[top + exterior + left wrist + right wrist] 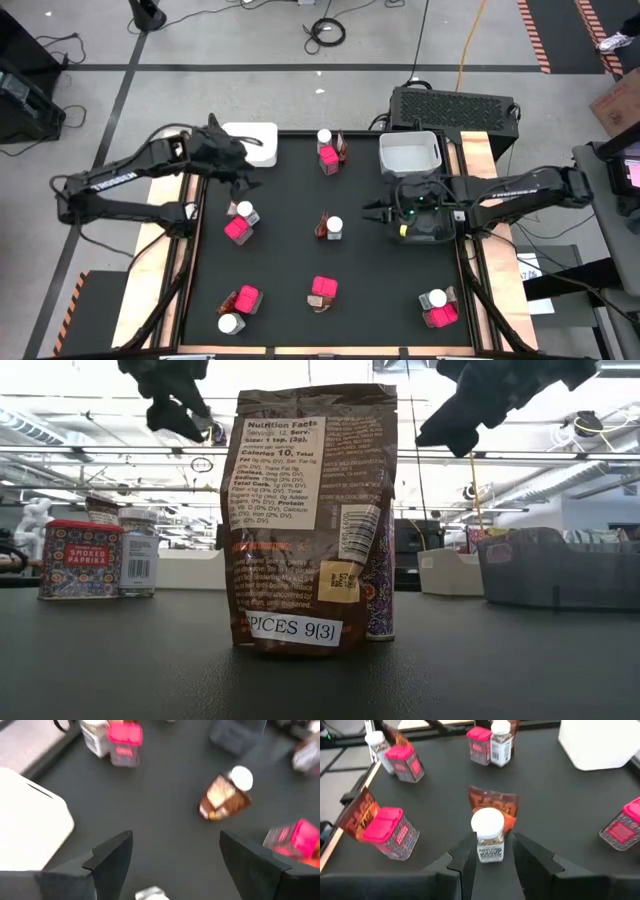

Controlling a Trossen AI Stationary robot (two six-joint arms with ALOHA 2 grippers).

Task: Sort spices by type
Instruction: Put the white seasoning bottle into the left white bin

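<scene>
1. Nearest edge: three mixed groups stand along the front of the table (380,290). The middle one is fronted by an upright brown sachet (310,510) with a pink box (323,288) against it. Each kind stands against another kind, so I judge the sorting barely begun
2. Middle row, my right gripper (492,851): fingers part-way apart, holding nothing. It is lined up on the centre jar (487,837), which stands upright just ahead of the tips with the centre sachet (494,802) touching behind it. I read this as an approach to lift the jar clear of the sachet
3. Middle row, my left gripper (175,840): fingers wide apart and holding nothing, hovering beside the left white bin (265,150) and above the left-middle group. A jar cap (150,894) shows just below the fingers
4. Far edge: one more group of pink box, jar and sachet stands between the left white bin and the right white bin (410,158). A dark bin (560,565) sits to the right. I see no spice in either white bin; these look kept apart as destinations, one per kind
5. Count, from the high view: pink boxes, five; white-capped jars, five; sachets, at least four, since some are hidden behind boxes. Six groups in all
</scene>
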